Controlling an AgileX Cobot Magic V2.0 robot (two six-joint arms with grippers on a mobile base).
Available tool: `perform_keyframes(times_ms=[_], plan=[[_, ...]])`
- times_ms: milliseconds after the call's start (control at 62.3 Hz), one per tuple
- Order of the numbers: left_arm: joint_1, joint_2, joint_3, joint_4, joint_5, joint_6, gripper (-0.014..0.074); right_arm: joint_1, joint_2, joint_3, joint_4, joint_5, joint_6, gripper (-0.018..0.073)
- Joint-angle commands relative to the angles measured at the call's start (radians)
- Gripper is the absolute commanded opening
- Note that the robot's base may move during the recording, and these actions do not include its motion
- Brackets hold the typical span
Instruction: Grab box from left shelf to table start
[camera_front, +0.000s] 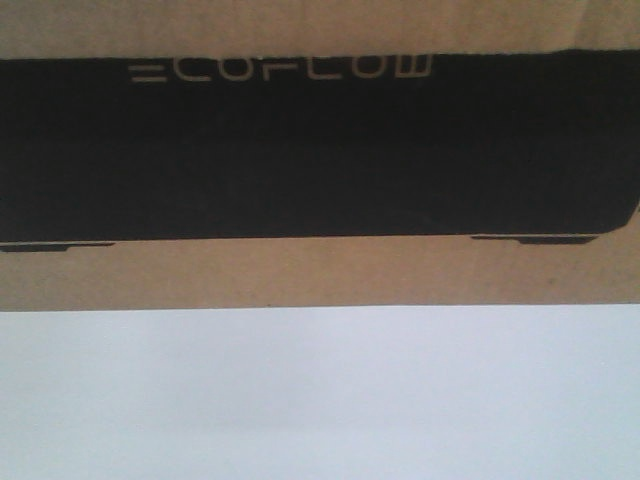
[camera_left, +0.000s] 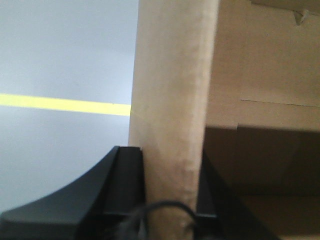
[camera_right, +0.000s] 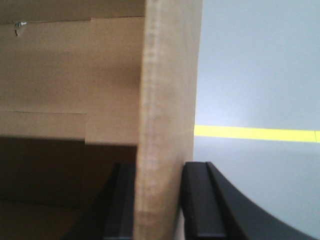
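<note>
Cardboard box (camera_front: 320, 275): one, brown, filling 12 o'clock of the front view above the white desk (camera_front: 320, 400) at 6 o'clock; both ends cut off.
Black panel (camera_front: 320, 150): one, "ECOFLOW" blurred, letter tops cropped.
Left claw (camera_left: 170, 167): one, jaws clamped on a box wall.
Right claw (camera_right: 160, 172): one, likewise gripping a wall.
Yellow floor stripe (camera_left: 65, 104): one in each wrist view.
Box touching desk: cannot tell.

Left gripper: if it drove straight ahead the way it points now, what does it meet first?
The box itself. The left gripper straddles its cardboard wall, a finger against each face, so it would just slide further along that wall. What the inner finger reaches after is unclear.
</note>
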Motion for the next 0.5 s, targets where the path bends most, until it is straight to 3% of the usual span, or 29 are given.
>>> perform_keyframes(times_ms=[0, 482], plan=[[0.001, -0.017, -0.039, -0.012, -0.108, -0.024, -0.002, -0.005, -0.005, -0.026, -0.057, -0.105, -0.008, 0.0054], [0.001, -0.017, -0.039, -0.012, -0.108, -0.024, -0.002, -0.005, -0.005, -0.026, -0.057, -0.105, -0.008, 0.0054]])
